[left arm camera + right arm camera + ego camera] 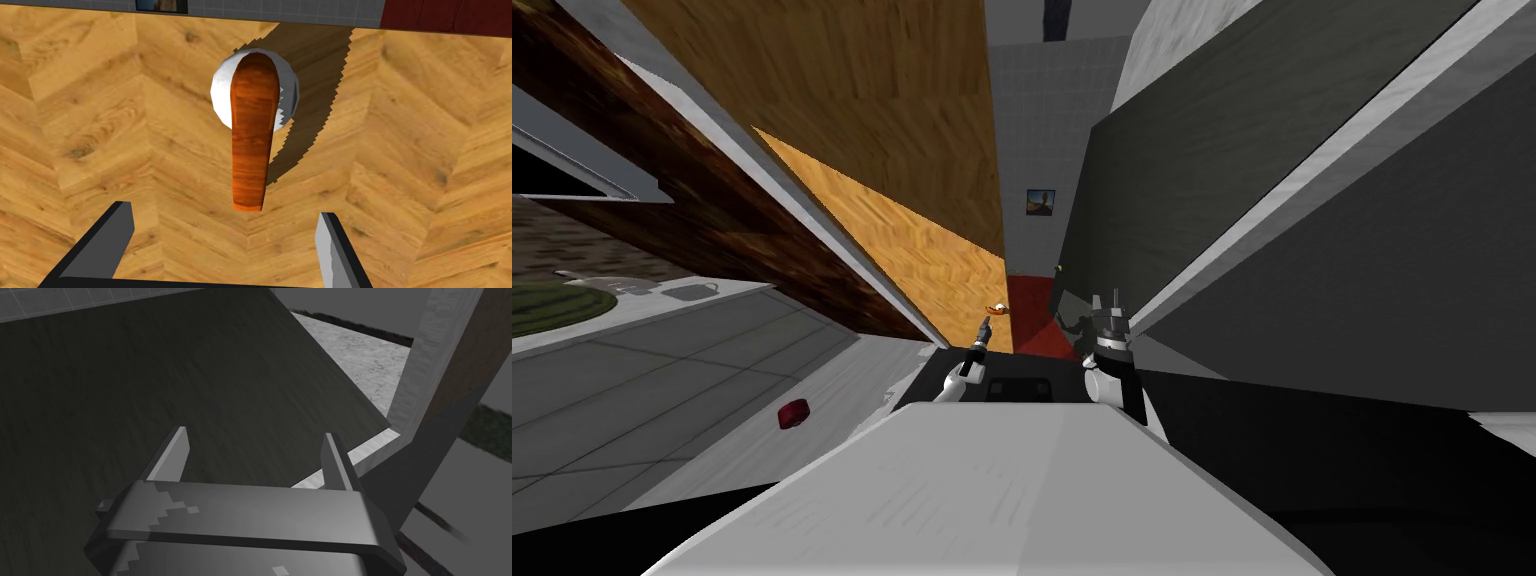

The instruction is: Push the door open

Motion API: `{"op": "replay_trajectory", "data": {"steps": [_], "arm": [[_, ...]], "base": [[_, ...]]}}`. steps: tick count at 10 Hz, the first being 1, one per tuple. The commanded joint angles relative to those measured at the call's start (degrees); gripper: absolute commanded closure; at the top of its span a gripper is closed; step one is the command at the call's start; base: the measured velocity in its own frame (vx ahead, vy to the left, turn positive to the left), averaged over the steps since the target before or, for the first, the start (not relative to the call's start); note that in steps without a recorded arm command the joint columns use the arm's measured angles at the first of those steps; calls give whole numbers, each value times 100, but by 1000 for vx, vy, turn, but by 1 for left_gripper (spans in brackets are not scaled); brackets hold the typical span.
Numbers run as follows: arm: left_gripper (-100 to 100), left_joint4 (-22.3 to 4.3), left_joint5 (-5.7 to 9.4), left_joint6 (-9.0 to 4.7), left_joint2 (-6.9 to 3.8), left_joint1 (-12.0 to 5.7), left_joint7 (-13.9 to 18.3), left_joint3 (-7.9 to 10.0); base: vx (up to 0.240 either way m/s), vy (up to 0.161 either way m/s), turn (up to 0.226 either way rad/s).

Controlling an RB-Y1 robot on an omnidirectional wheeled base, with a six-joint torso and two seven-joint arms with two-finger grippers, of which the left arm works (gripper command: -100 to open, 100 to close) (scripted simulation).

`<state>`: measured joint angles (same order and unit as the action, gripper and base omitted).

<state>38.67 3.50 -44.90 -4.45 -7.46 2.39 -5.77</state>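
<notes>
The left end effector [224,210] is spread wide and empty. The tip of the orange-brown lever handle [248,145] (white rosette behind) lies just ahead, clear of both fingers, on the wooden door [400,175]. Red floor [1032,310] shows past the door's edge. The right end effector [255,433], also spread, faces a dark grey panel [125,378].

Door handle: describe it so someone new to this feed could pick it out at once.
Start from the light wooden door with zigzag grain that the left gripper faces. On it sits a round white plate, and from that a reddish-brown lever handle points toward the gripper. It is the only darker piece on the pale panel.
</notes>
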Motion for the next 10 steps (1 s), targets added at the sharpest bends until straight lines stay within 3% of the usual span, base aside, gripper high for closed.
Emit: {"op": "replay_trajectory", "data": {"steps": [1, 6, 7, 10], "arm": [[-100, -21, 10, -10, 4, -7, -9, 22], [-100, -53, 26, -32, 42, -9, -27, 59], [100, -53, 26, -32, 42, -9, -27, 59], [100, -53, 26, -32, 42, -9, -27, 59]], "base": [[212, -5, -24], [175, -18, -21], [-12, 0, 4], [-20, 4, -3]]}}
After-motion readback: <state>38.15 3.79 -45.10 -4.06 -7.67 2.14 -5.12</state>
